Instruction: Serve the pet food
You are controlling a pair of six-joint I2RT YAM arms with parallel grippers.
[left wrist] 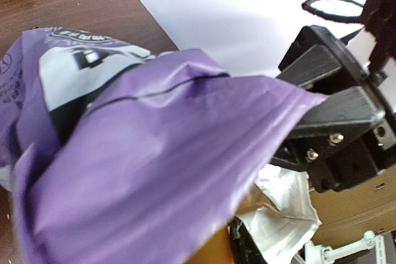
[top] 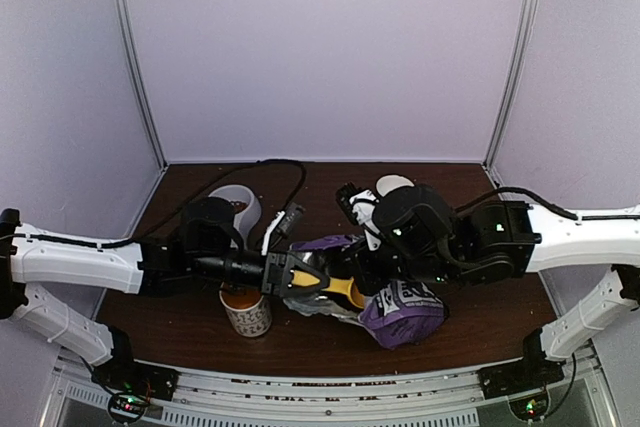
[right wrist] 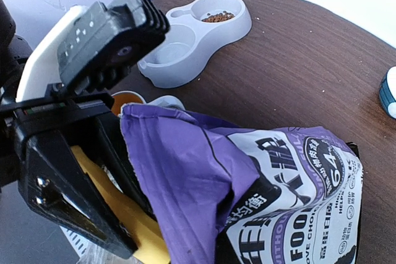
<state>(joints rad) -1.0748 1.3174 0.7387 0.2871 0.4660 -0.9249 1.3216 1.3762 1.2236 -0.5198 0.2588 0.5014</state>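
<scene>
Two grippers work the purple bag (top: pixel 400 312): the right gripper (left wrist: pixel 322 112) pinches its rim, the left gripper (top: pixel 318 279) clamps the yellow scoop (top: pixel 345 291), pushed into the mouth. Some pet food (right wrist: pixel 218 17) lies in the grey bowl (right wrist: pixel 204 51); the bag's is hidden. Scooping, I judge; next, lift level toward the bowl.

Small brown kibble (right wrist: pixel 218 17) is lying in a thin scatter in one compartment of the grey double bowl (right wrist: pixel 238 29), the one farther off in the right wrist view. It is sitting well apart from the bag (right wrist: pixel 291 196), which is purple with a white label band and is resting crumpled on the table with its open end lifted.
</scene>
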